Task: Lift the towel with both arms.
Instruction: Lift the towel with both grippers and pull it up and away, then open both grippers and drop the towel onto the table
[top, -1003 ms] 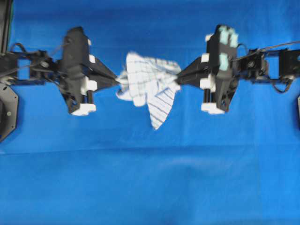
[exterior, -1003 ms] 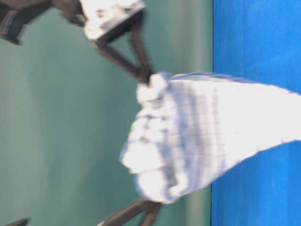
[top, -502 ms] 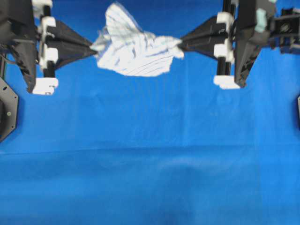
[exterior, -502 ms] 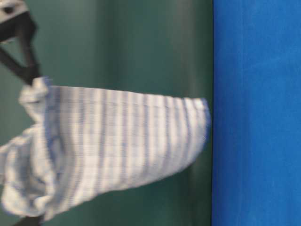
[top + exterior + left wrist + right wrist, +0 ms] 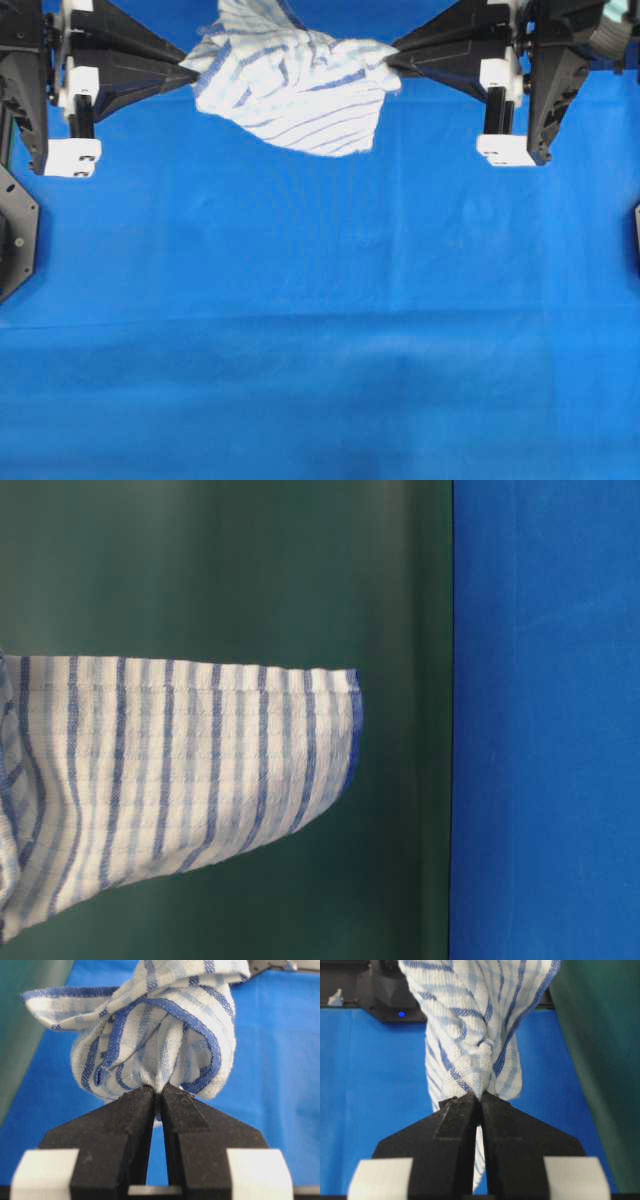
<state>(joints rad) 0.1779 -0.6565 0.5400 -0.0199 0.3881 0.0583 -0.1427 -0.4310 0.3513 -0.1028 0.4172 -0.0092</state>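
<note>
Overhead: towel [image 5: 290, 88] strung between left tool [image 5: 185, 68] and right tool [image 5: 392, 62], each pinching one bunched end; the cloth sags in the middle, its loose lower edge drooping over the blue sheet [image 5: 320, 330] that covers the bench. Table-level: only a flap of towel [image 5: 180, 780] shows, hanging clear of the blue sheet [image 5: 545, 720] against a dark green backdrop [image 5: 250, 570]; neither tool is in this view. Left wrist: left tool [image 5: 156, 1095] pressed together on a gathered wad of towel [image 5: 155, 1035], black wedge fingers nearly meeting, fabric ballooning out just past the tips. Right wrist: right tool [image 5: 480, 1097] clamped the same way on a twisted corner of towel [image 5: 475, 1025], the rest of the cloth stretching away from the tips. Step judged: lift essentially achieved, towel off the bench. Next calls for holding both pinches and keeping the tools level, not pulling apart hard. Material: soft woven waffle-like cotton, white with thin blue stripes, limp, creases easily; fingers rigid matte plastic.
</note>
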